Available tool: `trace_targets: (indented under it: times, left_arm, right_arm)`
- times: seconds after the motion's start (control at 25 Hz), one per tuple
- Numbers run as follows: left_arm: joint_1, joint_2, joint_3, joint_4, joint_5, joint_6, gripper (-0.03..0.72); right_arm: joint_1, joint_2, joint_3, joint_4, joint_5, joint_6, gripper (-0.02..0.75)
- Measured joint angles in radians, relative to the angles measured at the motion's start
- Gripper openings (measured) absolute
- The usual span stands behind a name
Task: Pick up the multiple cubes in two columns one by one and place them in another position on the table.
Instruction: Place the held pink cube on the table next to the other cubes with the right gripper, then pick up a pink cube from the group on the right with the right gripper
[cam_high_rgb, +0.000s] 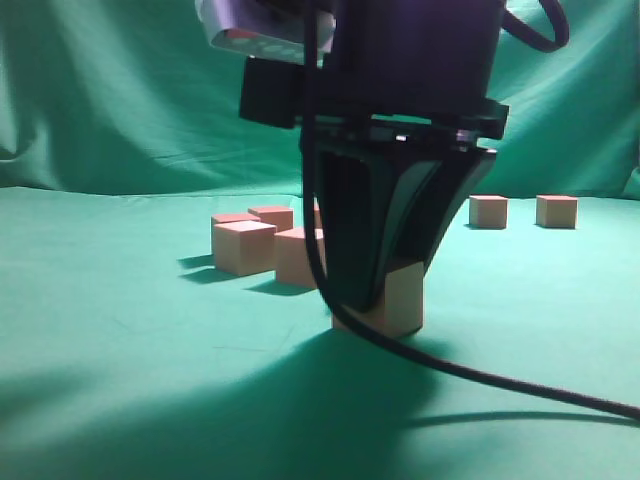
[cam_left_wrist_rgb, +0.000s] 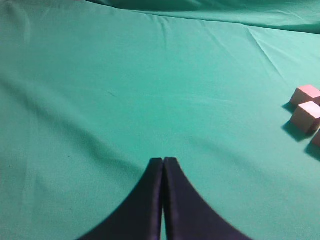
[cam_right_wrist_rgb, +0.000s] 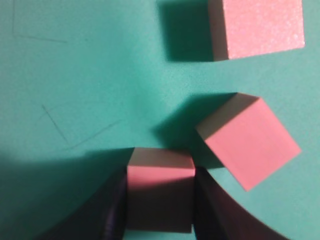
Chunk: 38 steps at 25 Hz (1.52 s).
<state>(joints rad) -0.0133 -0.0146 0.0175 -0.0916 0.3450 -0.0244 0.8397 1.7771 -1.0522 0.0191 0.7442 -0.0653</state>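
My right gripper (cam_high_rgb: 378, 285) is down at the table (cam_high_rgb: 120, 330), shut on one salmon cube (cam_high_rgb: 405, 305). In the right wrist view that cube (cam_right_wrist_rgb: 160, 182) sits squarely between the two dark fingers (cam_right_wrist_rgb: 112, 210), its underside at the cloth. Two more cubes lie just ahead of it, one turned askew (cam_right_wrist_rgb: 250, 142) and one farther off (cam_right_wrist_rgb: 262, 27). A cluster of cubes (cam_high_rgb: 245, 247) stands behind and to the left. My left gripper (cam_left_wrist_rgb: 163, 161) is shut and empty above bare cloth, with cubes (cam_left_wrist_rgb: 306, 115) at the right edge of its view.
Two separate cubes (cam_high_rgb: 488, 211) (cam_high_rgb: 557, 211) stand far back on the right. A black cable (cam_high_rgb: 480, 380) trails from the right arm across the front of the table. Draped green cloth (cam_high_rgb: 100, 90) closes off the back.
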Motion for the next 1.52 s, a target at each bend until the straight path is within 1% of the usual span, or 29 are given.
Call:
trace_targets:
  times: [0.08, 0.12, 0.2, 0.28, 0.4, 0.44, 0.48, 0.56, 0.64, 0.76, 0.8, 0.92, 1.08, 1.2, 1.24, 1.36, 1.44, 1.52]
  left_arm:
    - [0.0, 0.0, 0.0, 0.0, 0.0, 0.0, 0.0]
    - [0.0, 0.0, 0.0, 0.0, 0.0, 0.0, 0.0]
    - [0.0, 0.0, 0.0, 0.0, 0.0, 0.0, 0.0]
    - [0.0, 0.0, 0.0, 0.0, 0.0, 0.0, 0.0]
    - [0.0, 0.0, 0.0, 0.0, 0.0, 0.0, 0.0]
    - [0.0, 0.0, 0.0, 0.0, 0.0, 0.0, 0.0]
    - [0.0, 0.0, 0.0, 0.0, 0.0, 0.0, 0.0]
    - [0.0, 0.0, 0.0, 0.0, 0.0, 0.0, 0.0]
    - [0.0, 0.0, 0.0, 0.0, 0.0, 0.0, 0.0]
    - [0.0, 0.0, 0.0, 0.0, 0.0, 0.0, 0.0]
    - [0.0, 0.0, 0.0, 0.0, 0.0, 0.0, 0.0]
    - [0.0, 0.0, 0.0, 0.0, 0.0, 0.0, 0.0]
    - [0.0, 0.0, 0.0, 0.0, 0.0, 0.0, 0.0]
    - [0.0, 0.0, 0.0, 0.0, 0.0, 0.0, 0.0]
    - [0.0, 0.0, 0.0, 0.0, 0.0, 0.0, 0.0]
    - [0.0, 0.0, 0.0, 0.0, 0.0, 0.0, 0.0]
    - [0.0, 0.0, 0.0, 0.0, 0.0, 0.0, 0.0]
    - [0.0, 0.0, 0.0, 0.0, 0.0, 0.0, 0.0]
  right_arm:
    - [0.0, 0.0, -0.002, 0.0, 0.004, 0.0, 0.271]
    - [0.0, 0.002, -0.004, 0.0, 0.009, 0.0, 0.326]
    - [0.0, 0.005, -0.021, 0.0, 0.035, 0.0, 0.409]
    - [0.0, 0.005, -0.054, 0.0, 0.068, 0.0, 0.473]
    - [0.0, 0.005, -0.132, 0.0, 0.154, 0.0, 0.464]
    - [0.0, 0.005, -0.157, 0.0, 0.183, 0.0, 0.505]
    - [0.0, 0.005, -0.182, 0.0, 0.22, 0.0, 0.491]
    - [0.0, 0.005, -0.245, -0.009, 0.29, 0.0, 0.491]
    - [0.0, 0.005, -0.304, -0.04, 0.346, 0.009, 0.491]
    - [-0.015, 0.005, -0.388, -0.146, 0.406, 0.093, 0.491]
    - [-0.03, 0.005, -0.42, -0.203, 0.422, 0.137, 0.491]
    - [-0.103, 0.005, -0.483, -0.304, 0.46, 0.22, 0.491]
    - [-0.259, 0.005, -0.532, -0.328, 0.462, 0.302, 0.491]
    - [-0.392, 0.007, -0.533, -0.283, 0.427, 0.343, 0.491]
    - [-0.445, 0.012, -0.533, -0.245, 0.403, 0.345, 0.491]
    - [-0.546, 0.037, -0.533, -0.149, 0.318, 0.324, 0.491]
    - [-0.581, 0.07, -0.533, -0.103, 0.274, 0.283, 0.491]
    - [-0.592, 0.106, -0.536, -0.084, 0.23, 0.232, 0.491]
